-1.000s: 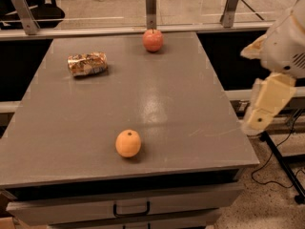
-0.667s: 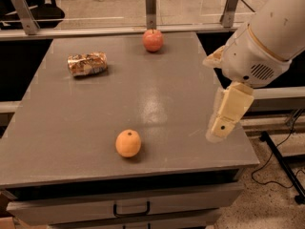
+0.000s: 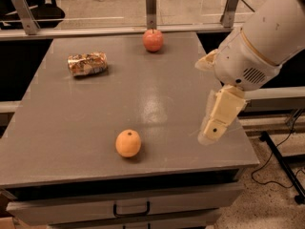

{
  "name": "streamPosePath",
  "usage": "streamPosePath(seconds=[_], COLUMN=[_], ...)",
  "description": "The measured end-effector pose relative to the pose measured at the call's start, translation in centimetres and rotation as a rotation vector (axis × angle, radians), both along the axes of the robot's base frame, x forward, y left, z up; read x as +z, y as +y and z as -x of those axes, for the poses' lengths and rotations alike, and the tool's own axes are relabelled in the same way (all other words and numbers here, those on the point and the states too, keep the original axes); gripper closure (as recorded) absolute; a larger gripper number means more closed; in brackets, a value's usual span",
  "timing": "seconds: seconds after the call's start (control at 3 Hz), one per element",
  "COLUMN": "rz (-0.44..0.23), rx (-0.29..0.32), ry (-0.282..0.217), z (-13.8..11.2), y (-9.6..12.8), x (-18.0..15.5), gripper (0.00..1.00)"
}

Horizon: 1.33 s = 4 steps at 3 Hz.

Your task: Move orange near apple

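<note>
The orange (image 3: 128, 143) is a small yellow-orange fruit with a dark stem dot. It sits near the front edge of the grey table (image 3: 71, 123). The apple (image 3: 153, 40) is pinkish-red with a short stem and stands at the back edge, near the middle. My gripper (image 3: 212, 130) hangs from the bulky white arm (image 3: 264, 37) over the table's right front part. It points down and to the left, to the right of the orange and apart from it. It holds nothing that I can see.
A crumpled shiny packet (image 3: 86, 63) lies at the back left of the table. Metal posts (image 3: 151, 6) and a rail run along the back edge. A drawer with a handle (image 3: 131, 209) is under the front. A cable (image 3: 281, 161) lies on the floor at right.
The arm has swung in from the right edge, over the table's right side and towards the orange. The orange, apple and packet have not moved.
</note>
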<state>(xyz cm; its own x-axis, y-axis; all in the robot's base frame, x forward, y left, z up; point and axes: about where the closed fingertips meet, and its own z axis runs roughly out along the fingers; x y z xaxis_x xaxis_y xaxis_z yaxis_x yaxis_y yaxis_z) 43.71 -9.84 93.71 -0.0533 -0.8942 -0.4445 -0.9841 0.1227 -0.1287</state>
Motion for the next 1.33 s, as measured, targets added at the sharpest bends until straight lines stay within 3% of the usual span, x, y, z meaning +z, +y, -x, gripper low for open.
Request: streamPosePath(seconds=[1.0,1.33], rz=[-0.248,-0.295], rx=[0.154,0.173], ry=[-0.013,-0.006], z=[0.5,0.4], y=[11.2,13.1], x=[-4.9,-7.3], gripper=[0.00,0.00])
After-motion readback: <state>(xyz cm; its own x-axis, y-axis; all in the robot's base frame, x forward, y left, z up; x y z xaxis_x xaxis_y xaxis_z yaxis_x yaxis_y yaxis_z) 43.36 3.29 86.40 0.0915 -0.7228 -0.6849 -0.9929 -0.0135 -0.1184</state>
